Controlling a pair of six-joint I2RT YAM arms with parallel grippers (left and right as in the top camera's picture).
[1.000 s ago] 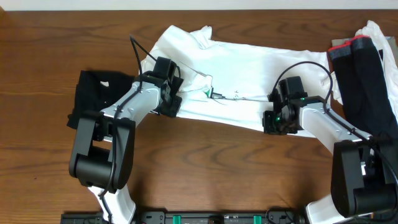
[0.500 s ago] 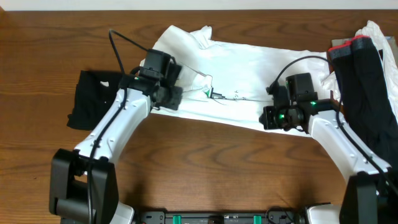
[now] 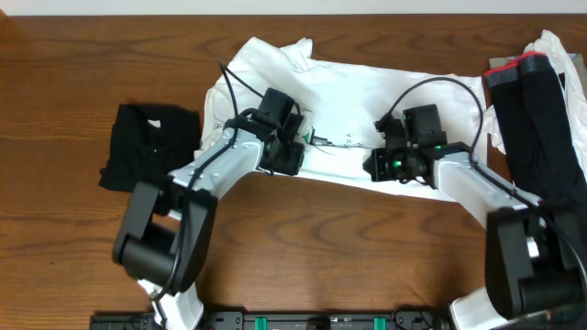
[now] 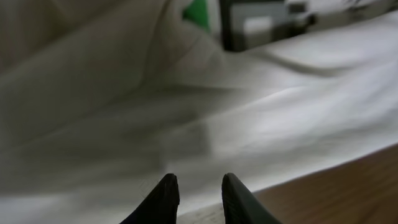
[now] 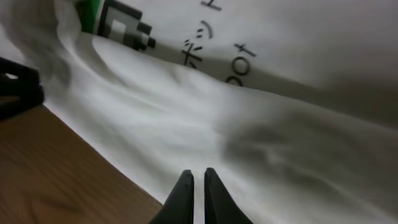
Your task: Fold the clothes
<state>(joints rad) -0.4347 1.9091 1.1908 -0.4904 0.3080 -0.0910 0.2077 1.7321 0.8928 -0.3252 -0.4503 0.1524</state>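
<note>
The white T-shirt (image 3: 376, 101) lies spread across the table's far middle, its green print (image 3: 307, 136) partly folded over. My left gripper (image 3: 292, 158) sits at the shirt's front edge just left of the print. In the left wrist view it (image 4: 199, 182) is open, and only the white cloth (image 4: 186, 106) shows through the gap. My right gripper (image 3: 378, 169) is low over the front hem further right. In the right wrist view it (image 5: 199, 175) is shut, tips over the shirt (image 5: 280, 130) below the black text (image 5: 239, 59). No cloth shows pinched in it.
A folded black garment (image 3: 151, 145) lies at the left. A pile of black and white clothes (image 3: 541, 101) with a red-edged item is at the far right. Bare wooden table (image 3: 321, 257) runs along the front.
My left gripper has moved right along the shirt's front edge toward the print, and its jaws have narrowed. My right gripper has shifted a little left along the hem.
</note>
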